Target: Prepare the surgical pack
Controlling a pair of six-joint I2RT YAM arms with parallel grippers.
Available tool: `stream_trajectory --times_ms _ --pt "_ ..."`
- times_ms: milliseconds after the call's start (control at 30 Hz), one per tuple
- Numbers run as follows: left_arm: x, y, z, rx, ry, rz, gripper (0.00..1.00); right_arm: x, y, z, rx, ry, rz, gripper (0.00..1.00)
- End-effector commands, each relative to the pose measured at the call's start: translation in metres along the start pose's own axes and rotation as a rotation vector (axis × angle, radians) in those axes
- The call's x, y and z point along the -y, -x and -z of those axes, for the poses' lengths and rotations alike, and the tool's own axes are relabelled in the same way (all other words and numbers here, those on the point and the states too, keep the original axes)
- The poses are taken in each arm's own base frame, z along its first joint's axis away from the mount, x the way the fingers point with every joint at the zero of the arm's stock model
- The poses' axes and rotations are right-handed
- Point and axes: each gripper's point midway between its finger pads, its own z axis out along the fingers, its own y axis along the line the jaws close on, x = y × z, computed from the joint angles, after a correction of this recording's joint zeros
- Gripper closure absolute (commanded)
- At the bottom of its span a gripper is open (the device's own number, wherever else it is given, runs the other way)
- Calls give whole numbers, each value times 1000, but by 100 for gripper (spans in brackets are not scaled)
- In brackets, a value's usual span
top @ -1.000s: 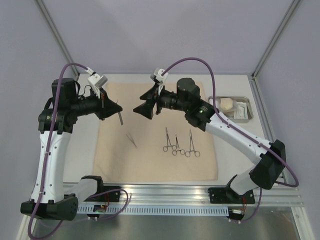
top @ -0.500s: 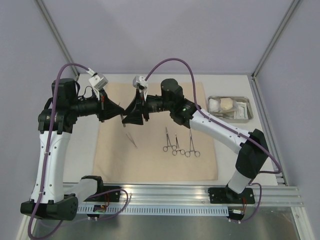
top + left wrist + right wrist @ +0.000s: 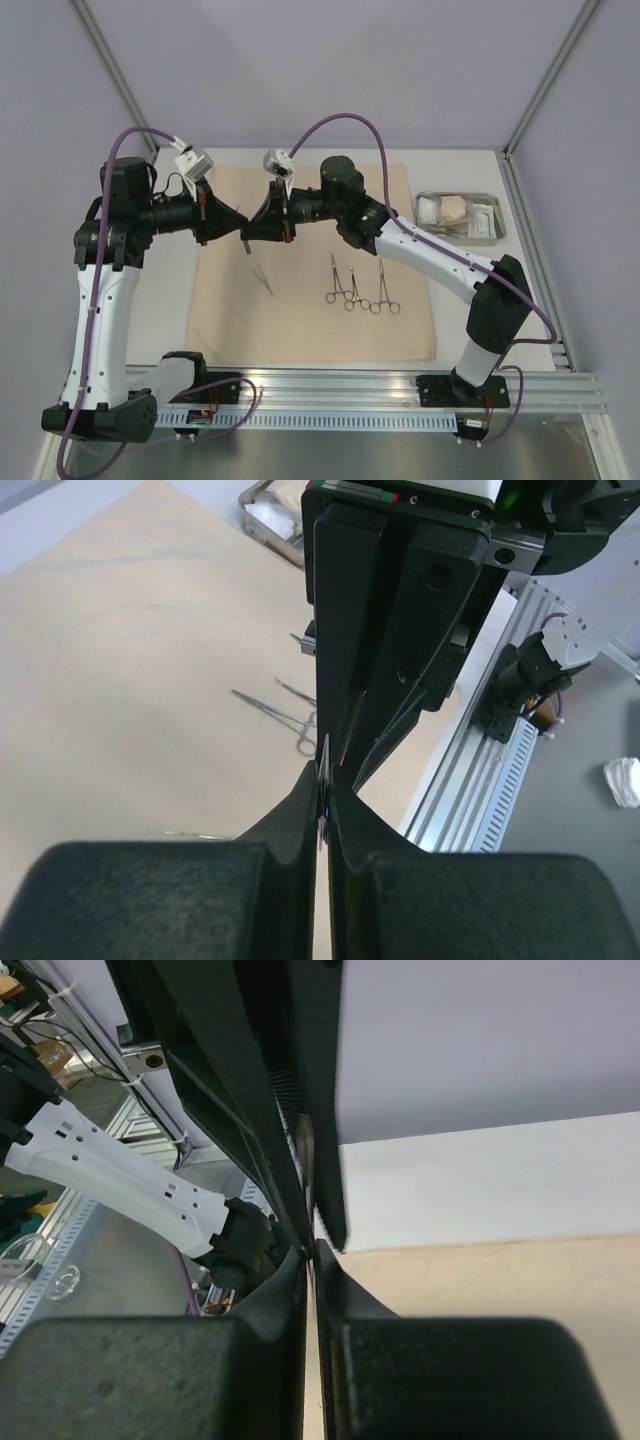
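A thin pair of steel tweezers (image 3: pixel 244 243) hangs above the tan cloth sheet (image 3: pixel 300 325), between my two grippers, which meet tip to tip. My left gripper (image 3: pixel 237 227) pinches it: in the left wrist view the steel strip (image 3: pixel 322 815) sits between the nearly closed tips of the left gripper (image 3: pixel 325 780). My right gripper (image 3: pixel 249 231) is shut on the same tweezers from the other side, and its black fingers (image 3: pixel 380 630) fill the left wrist view. A second pair of tweezers (image 3: pixel 263 280) and three clamps (image 3: pixel 356 290) lie on the cloth.
A shiny steel tray (image 3: pixel 499 225) with white packets and gauze (image 3: pixel 455 211) stands off the cloth at the right. The aluminium rail (image 3: pixel 400 405) runs along the near edge. Frame posts rise at both back corners.
My right arm swung left across the cloth and its gripper closed on the tweezers held by the left gripper. The left arm has stayed in place.
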Motion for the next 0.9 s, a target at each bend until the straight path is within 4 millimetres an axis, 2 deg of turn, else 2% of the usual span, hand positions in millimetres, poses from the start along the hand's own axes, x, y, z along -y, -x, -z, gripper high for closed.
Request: stream_trajectory --times_ms 0,33,67,100,133,167,233,267,300,333,367,433,467,500,533,567,600,667,733,833,867 --pt "11 10 5 26 -16 -65 74 0 16 2 9 -20 105 100" --pt "5 9 6 16 20 -73 54 6 16 7 -5 -51 125 99" --pt "4 7 9 2 42 -76 40 15 3 14 -62 -90 139 100" --pt "2 6 10 -8 60 -82 24 23 2 20 -74 -130 145 100" --pt "-2 3 12 -22 87 -87 15 34 5 33 -78 -169 146 100" --pt "-1 0 15 -39 95 -92 2 39 2 42 -97 -191 125 99" --pt "-5 -4 18 -64 133 -96 0 59 11 67 -109 -267 188 100" --pt "-5 -7 21 -79 149 -88 0 66 5 80 -148 -308 172 100" --pt "-7 -8 23 -87 169 -90 0 79 5 94 -179 -366 237 100" --pt "-16 -12 26 -109 225 -85 0 93 9 116 -201 -430 267 100" --pt "-20 -16 29 -126 257 -79 0 98 -2 134 -271 -474 257 100" --pt "-36 -24 38 -171 361 -75 0 132 -8 183 -418 -657 391 100" --pt "-42 -31 41 -201 398 -58 0 138 -26 206 -533 -703 403 100" --pt "-53 -38 47 -237 460 -55 0 154 -33 239 -650 -834 437 100" --pt "-57 -42 50 -259 482 -49 0 164 -41 269 -774 -871 513 100" --pt "-62 -51 50 -289 495 -31 0 168 -53 293 -875 -904 513 100" --pt "-66 -57 52 -310 516 -23 0 175 -69 330 -998 -967 491 100" --pt "-71 -68 49 -336 513 -10 0 180 -89 375 -1195 -976 499 100" --pt "-73 -74 46 -344 504 -1 0 186 -112 424 -1334 -1012 419 100" --pt "-79 -80 42 -356 502 13 0 192 -132 476 -1461 -1057 375 99" --pt "-81 -81 41 -359 499 16 0 194 -136 484 -1503 -1045 394 100"
